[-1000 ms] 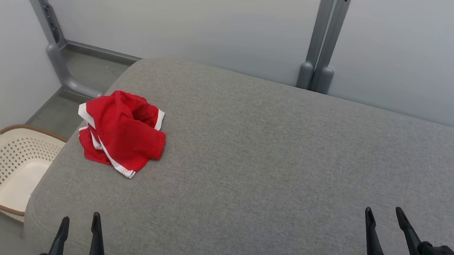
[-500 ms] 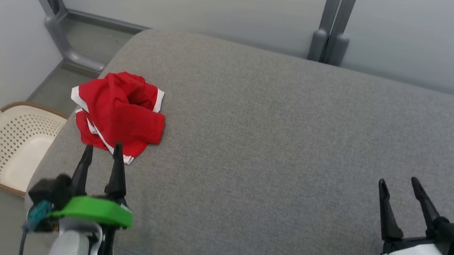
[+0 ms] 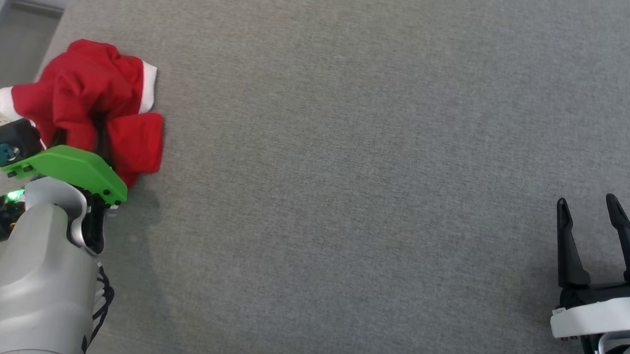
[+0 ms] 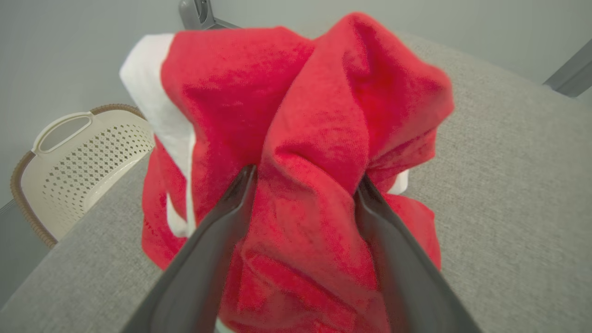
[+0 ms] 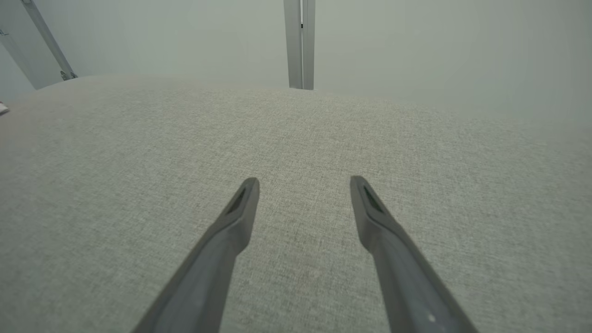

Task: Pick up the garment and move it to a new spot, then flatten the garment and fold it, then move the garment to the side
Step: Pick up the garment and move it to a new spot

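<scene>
I have the red garment (image 3: 90, 87) with white trim lying crumpled at the left edge of the grey fabric-covered worktop (image 3: 349, 146), close to its far left corner. My left tool (image 3: 80, 132) is pushed into the near side of the heap. In the left wrist view its two dark fingers (image 4: 217, 240) stand spread, not clenched, with a thick fold of the red cloth (image 4: 314, 138) bunched up between them. The fingertips are partly buried in the fabric, and the green cover (image 3: 67, 167) on the wrist hides the near edge of the pile from the head camera.

Just off the worktop's left edge, beside the garment, sits a cream perforated laundry basket (image 4: 78, 157) with a brown rim. A grey metal post (image 4: 196, 11) rises behind the pile against the pale wall.

My right tool (image 3: 586, 202) is well apart from all this, near the right edge of the worktop at the near side. Its fingers (image 5: 231, 231) are parted and grasp nothing, with bare grey fabric under them. Ahead of it, a pair of grey uprights (image 5: 299, 44) stands past the worktop's far edge.
</scene>
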Controlling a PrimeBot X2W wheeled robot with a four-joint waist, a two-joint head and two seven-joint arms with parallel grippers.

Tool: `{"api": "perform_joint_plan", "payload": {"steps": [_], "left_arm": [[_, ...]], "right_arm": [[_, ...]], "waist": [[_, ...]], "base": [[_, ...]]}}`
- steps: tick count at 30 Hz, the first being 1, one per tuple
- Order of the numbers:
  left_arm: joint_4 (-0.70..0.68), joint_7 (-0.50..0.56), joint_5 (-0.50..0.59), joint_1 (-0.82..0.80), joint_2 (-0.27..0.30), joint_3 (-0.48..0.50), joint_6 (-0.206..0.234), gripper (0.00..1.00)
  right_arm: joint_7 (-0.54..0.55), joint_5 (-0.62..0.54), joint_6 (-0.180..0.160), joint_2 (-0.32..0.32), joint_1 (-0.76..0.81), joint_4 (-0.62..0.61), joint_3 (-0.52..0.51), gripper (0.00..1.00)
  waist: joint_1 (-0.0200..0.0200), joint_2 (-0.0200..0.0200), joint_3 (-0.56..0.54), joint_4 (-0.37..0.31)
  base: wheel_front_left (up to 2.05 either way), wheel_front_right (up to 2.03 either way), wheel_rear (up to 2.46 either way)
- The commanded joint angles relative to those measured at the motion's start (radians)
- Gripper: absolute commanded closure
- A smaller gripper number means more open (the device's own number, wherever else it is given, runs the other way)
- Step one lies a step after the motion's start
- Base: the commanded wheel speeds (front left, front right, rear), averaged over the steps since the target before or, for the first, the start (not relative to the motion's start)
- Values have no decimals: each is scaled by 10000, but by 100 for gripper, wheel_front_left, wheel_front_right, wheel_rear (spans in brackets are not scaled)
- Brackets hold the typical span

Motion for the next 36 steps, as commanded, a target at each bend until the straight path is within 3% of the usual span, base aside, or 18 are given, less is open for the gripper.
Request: {"api": "perform_joint_plan", "payload": {"steps": [1,2,3,4,5,6,13,19,24,30,36], "left_arm": [[465,83,-52,-284,120,20,109,0],[753,103,-29,-371,159,-5,74,0],[1048,45,40,-482,270,-45,75,7],[1208,-92,66,-572,341,-63,29,53],[1320,-365,109,-619,404,-87,-30,91],[1414,-562,171,-603,426,-148,-56,100],[1244,-1285,882,-268,292,-955,-337,100],[-48,-1267,1153,-36,-321,-1900,-698,100],[-2425,-379,-79,407,-999,-2972,-789,100],[-6036,1343,-2473,1643,-1088,-4867,-789,100],[-7717,2408,-4216,2463,-1085,-6636,-190,100]], "right_arm": [[-27,111,-10,19,-200,3,-10,0],[-27,106,-10,46,-229,35,-28,0],[-27,98,-10,80,-267,73,-18,0],[-27,109,-10,127,-279,111,-17,0],[-27,105,-10,192,-270,167,-23,0],[-27,102,-10,253,-235,218,-35,0],[-27,159,-10,857,313,602,-25,0],[-27,191,-10,1324,623,854,177,0],[-27,232,-10,1501,723,875,403,0],[-27,262,-10,1575,723,843,348,0],[-27,349,-10,1597,335,816,332,0]], "waist": [[0,0,863,-972],[0,0,844,-1024],[0,0,791,-1092],[0,0,733,-1135],[0,0,611,-1178],[0,0,498,-1203],[0,0,-951,-1273],[0,0,-2241,-1696],[0,0,-2644,-2267],[0,0,-2508,-3049],[0,0,-1985,-4006]], "base": [[0,0,0],[0,0,0],[0,0,0],[0,0,0],[0,0,0],[0,0,0],[0,0,0],[0,0,0],[0,0,0],[0,0,0],[0,0,0]]}}
